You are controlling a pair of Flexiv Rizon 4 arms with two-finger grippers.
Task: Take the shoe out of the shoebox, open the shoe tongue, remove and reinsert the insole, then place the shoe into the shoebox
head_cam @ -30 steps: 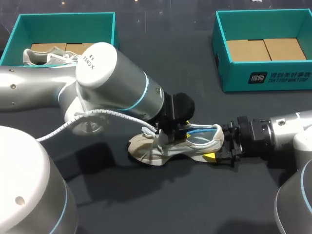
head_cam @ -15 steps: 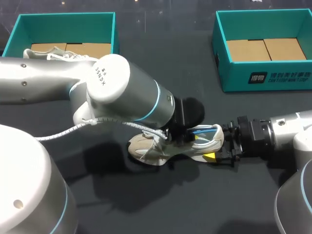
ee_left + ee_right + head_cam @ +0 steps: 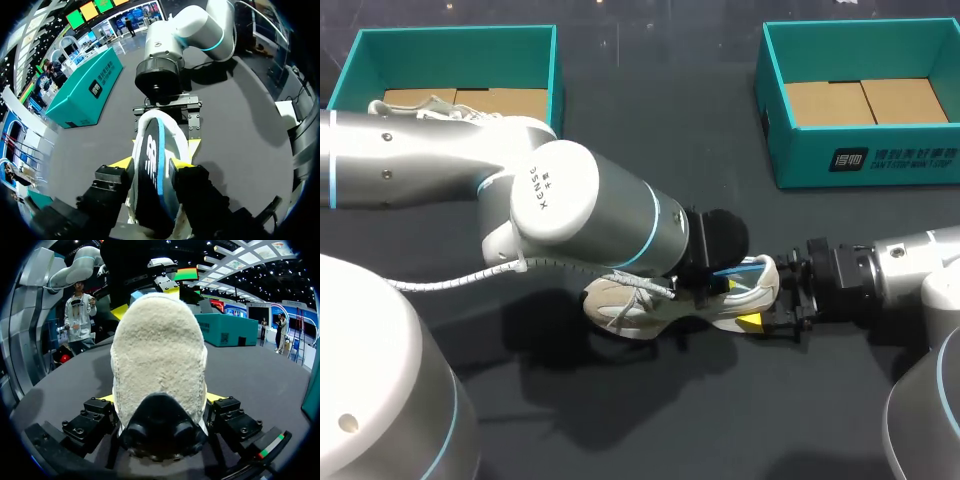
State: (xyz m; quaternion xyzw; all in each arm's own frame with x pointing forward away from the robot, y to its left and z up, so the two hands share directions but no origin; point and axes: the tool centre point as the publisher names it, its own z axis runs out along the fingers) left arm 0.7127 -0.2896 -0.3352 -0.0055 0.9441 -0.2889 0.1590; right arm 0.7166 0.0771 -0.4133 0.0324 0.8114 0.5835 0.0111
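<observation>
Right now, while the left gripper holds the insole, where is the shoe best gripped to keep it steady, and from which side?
I would grip the shoe at its heel, coming from behind, level with the table. The heel is narrow and rounded, points toward the right arm, and leaves the opening free for the left gripper and insole. The right gripper is shut there.

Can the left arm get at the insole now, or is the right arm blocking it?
Likely yes: the left end effector grips the dark blue-edged insole, and the right end effector holds the beige sneaker only at its heel.
</observation>
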